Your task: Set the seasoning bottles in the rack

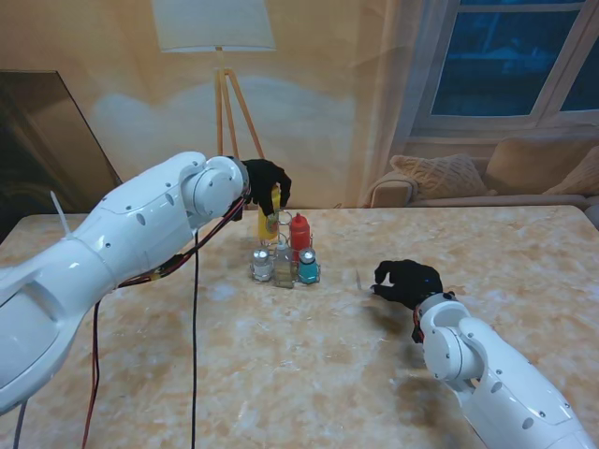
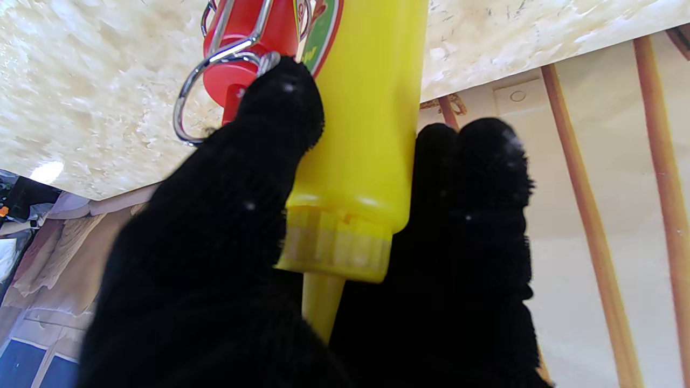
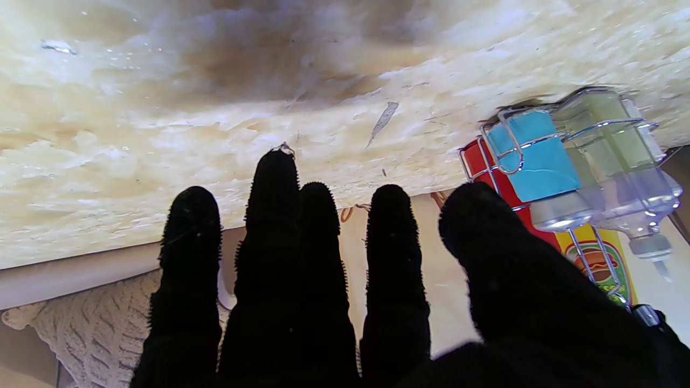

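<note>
The seasoning bottles sit gathered on the marbled worktop (image 1: 309, 374), the largest thing in view, toward its far side and a little left of centre. There the wire rack (image 1: 284, 271) holds four of them: a red squeeze bottle (image 1: 299, 233) at the back right, a clear glass bottle (image 1: 282, 264) in the middle, a silver-capped shaker (image 1: 262, 265) at the front left and a blue shaker (image 1: 307, 267) at the front right. The yellow squeeze bottle (image 1: 270, 212) stands upright at the rack's back left, just beside the red one; whether its base rests inside the rack cannot be told. The left robot hand (image 1: 265, 183) is wrapped around the yellow bottle's upper part, thumb on one side, fingers on the other. The right robot hand (image 1: 406, 282) hovers palm down just above the worktop well to the right of the rack, fingers curled and part open and holding nothing.
</note>
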